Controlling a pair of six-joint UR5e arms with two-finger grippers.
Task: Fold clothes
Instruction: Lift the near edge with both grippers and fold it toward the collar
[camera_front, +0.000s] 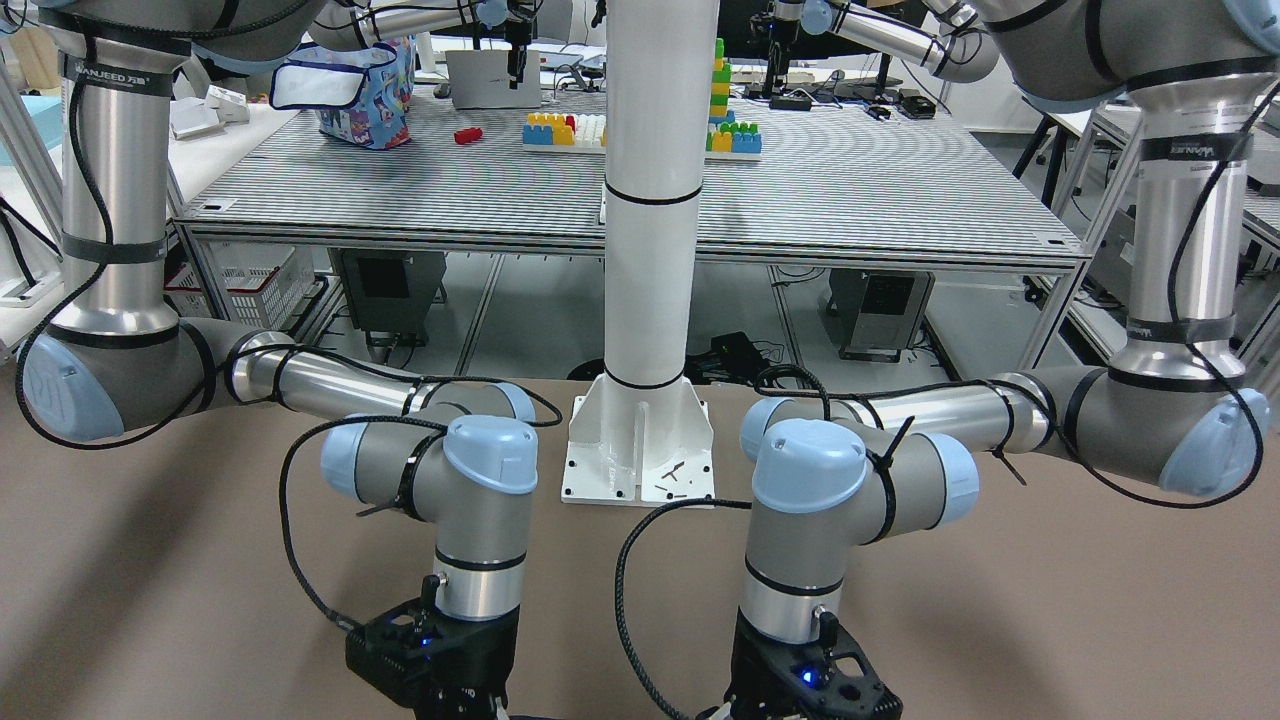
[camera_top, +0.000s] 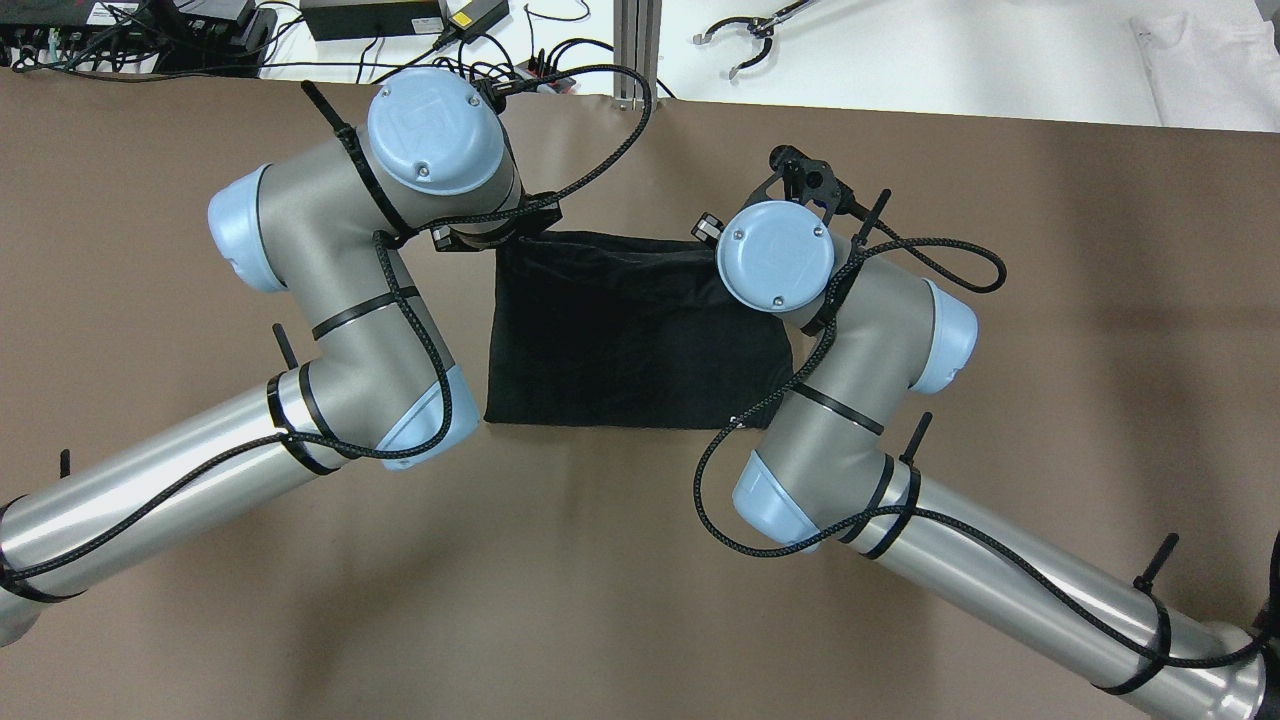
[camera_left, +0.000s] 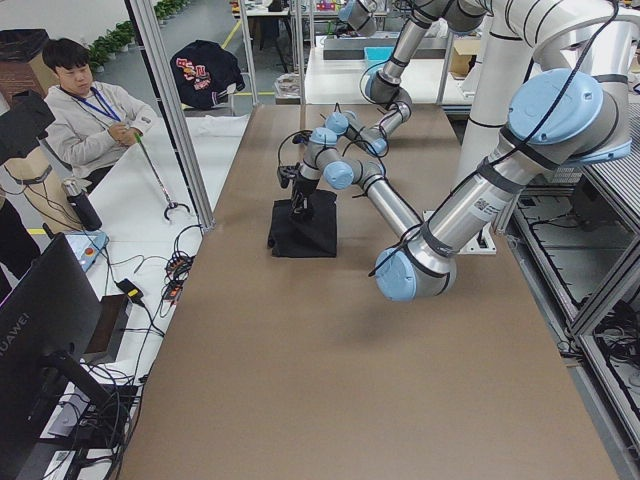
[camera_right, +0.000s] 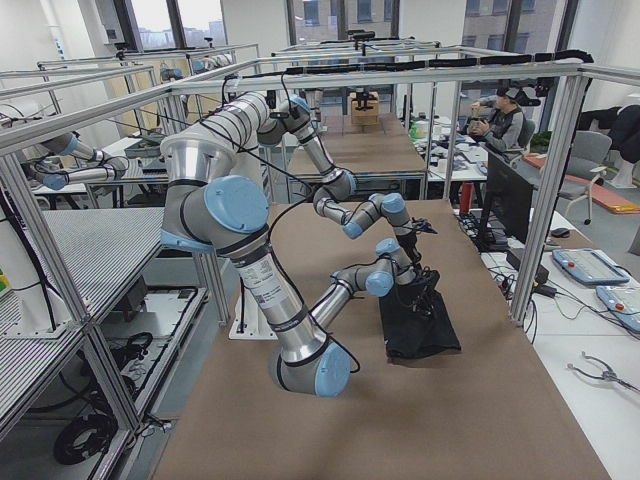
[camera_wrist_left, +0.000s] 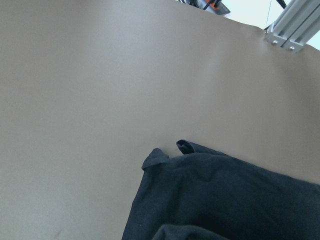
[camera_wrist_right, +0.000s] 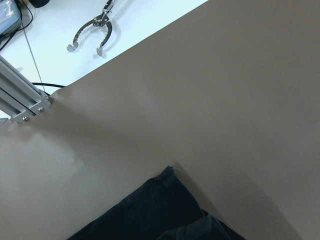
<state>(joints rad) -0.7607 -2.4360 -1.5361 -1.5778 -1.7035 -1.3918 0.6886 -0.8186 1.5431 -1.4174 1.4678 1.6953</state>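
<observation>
The cloth (camera_top: 630, 330) is over the worktop (camera_top: 600, 560), its long axis running arm to arm. The left pincer (camera_front: 805, 695) and right pincer (camera_front: 450, 690) each stand over a far corner, equally near. Whether they grip, I cannot tell.

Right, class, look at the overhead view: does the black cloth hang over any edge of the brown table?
No, the black cloth is wholly over the brown table, with bare tabletop between it and the table's far edge.
</observation>
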